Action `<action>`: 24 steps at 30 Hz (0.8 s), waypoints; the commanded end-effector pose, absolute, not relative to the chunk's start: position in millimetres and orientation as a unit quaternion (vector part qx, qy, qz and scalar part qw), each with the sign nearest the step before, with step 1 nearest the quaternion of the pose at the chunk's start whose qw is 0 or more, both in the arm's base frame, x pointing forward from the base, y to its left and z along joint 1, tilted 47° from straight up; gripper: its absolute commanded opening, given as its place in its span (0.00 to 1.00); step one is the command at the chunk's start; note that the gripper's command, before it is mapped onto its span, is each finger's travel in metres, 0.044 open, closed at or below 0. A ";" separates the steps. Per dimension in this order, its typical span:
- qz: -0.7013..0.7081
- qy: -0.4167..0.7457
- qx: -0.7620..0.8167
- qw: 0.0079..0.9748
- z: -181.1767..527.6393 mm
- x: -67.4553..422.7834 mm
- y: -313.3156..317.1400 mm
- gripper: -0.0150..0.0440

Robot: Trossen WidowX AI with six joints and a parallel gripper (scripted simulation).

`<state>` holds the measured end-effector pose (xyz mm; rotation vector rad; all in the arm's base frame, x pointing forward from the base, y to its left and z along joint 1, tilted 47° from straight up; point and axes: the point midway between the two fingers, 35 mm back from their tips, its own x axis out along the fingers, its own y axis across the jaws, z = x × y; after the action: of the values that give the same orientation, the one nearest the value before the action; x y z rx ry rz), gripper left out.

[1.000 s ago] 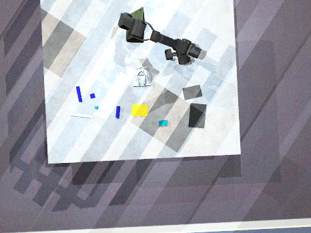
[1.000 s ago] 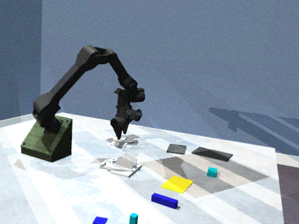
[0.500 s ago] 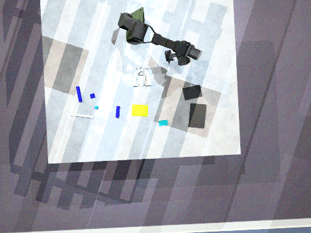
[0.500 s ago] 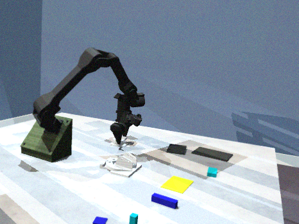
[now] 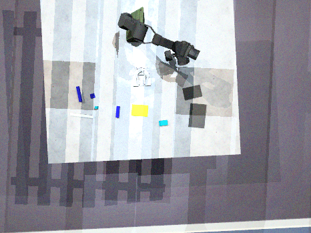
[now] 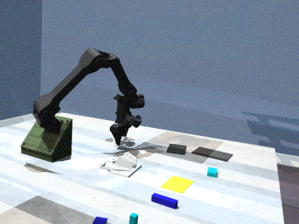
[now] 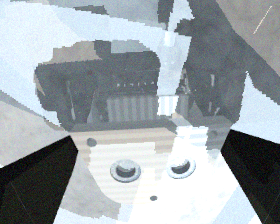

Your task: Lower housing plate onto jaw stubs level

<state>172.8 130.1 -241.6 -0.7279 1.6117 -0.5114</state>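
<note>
The white housing plate point(image 7: 152, 181) point(image 6: 124, 141) lies on the table, apart from the base. In the wrist view it shows two ringed round holes, small dark holes and a ribbed block along its far edge. In the top view the arm mostly hides it. My gripper point(image 5: 174, 62) point(image 6: 120, 141) point(image 7: 148, 138) is open and empty, low over the plate, one finger toward each side of it. The white base assembly point(image 5: 142, 79) point(image 6: 132, 171) sits separately, with raised curved parts on it. The jaw stubs and pins are too small to tell apart.
A yellow sheet point(image 5: 139, 110) point(image 6: 177, 184), a cyan block point(image 5: 163, 123) point(image 6: 212, 172) and two dark slabs point(image 5: 192, 92) point(image 5: 197, 115) lie beyond the base. Blue blocks point(image 5: 79, 94) point(image 5: 117, 111), a small cyan block point(image 6: 133, 218) and a white strip point(image 5: 81, 115) lie elsewhere.
</note>
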 end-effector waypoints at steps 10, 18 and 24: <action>-0.220 0.696 -0.318 0.605 -242.3 172.3 127.7 1.00; -0.221 0.697 -0.315 0.605 -242.3 172.6 129.2 0.97; -0.221 0.697 -0.315 0.605 -242.3 172.6 129.2 0.90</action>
<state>172.6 129.1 -242.3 -0.7284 1.6118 -0.5117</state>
